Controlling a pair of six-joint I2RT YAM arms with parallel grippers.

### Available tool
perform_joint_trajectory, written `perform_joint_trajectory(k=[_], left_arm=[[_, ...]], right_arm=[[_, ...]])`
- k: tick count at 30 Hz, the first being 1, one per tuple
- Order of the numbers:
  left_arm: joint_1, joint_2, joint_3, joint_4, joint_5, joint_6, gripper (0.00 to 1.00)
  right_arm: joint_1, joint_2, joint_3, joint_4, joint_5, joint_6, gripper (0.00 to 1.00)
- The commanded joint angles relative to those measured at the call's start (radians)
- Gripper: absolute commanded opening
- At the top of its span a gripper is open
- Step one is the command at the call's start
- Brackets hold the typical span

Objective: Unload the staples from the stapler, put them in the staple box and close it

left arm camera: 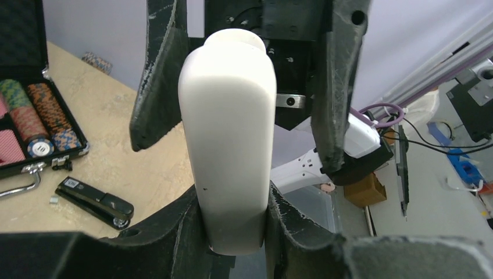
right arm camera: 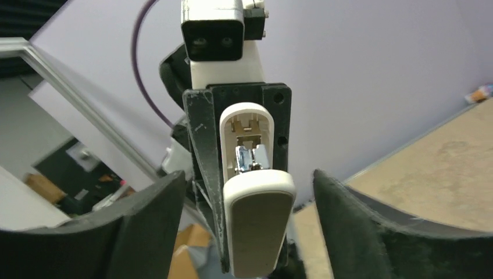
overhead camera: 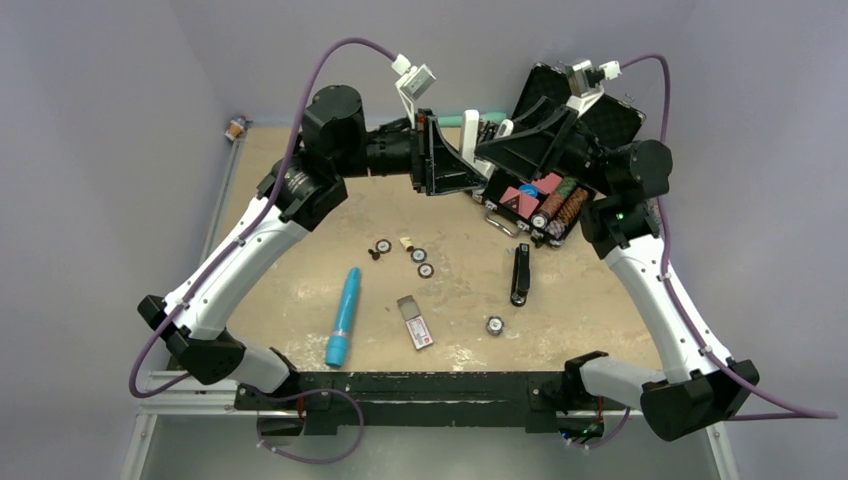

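A black stapler [overhead camera: 520,272] lies alone on the surface, right of centre in the top view. The left claw [left arm camera: 235,232] is clenched on an open white stapler [left arm camera: 229,133], and the right claw [right arm camera: 250,203] stands released around it. I judge the unloading is under way; the right claw is already at the white stapler.

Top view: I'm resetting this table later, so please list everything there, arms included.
stapler: 1, black, table right of centre
tube: 1, blue, table left of centre
box: 1, small, grey and red, table front centre
discs: 4, black-and-white, loose mid-table
case: 1, black, open, far right
chips: several stacks, mixed colours, in case
white stapler: 1, white, in left gripper
left gripper: 1, black, shut on white stapler
right gripper: 1, black, open, astride the white stapler's end
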Motion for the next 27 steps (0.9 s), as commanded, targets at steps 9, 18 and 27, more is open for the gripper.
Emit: perform_joint_trajectory(k=[9, 18, 27], left_arm=[[0.033, -0.111, -0.035, -0.185, -0.223, 0.083, 0.00], [0.169, -0.194, -0.127, -0.474, -0.490, 0.130, 0.00], [0.227, -0.172, -0.261, -0.670, -0.891, 0.111, 0.00]], right_arm=[[0.005, -0.054, 0.061, -0.401, 0.119, -0.283, 0.99], [0.000, -0.076, 0.079, -0.682, 0.247, -0.450, 0.99], [-0.001, -0.120, 0.002, -0.778, 0.285, -0.483, 0.99]])
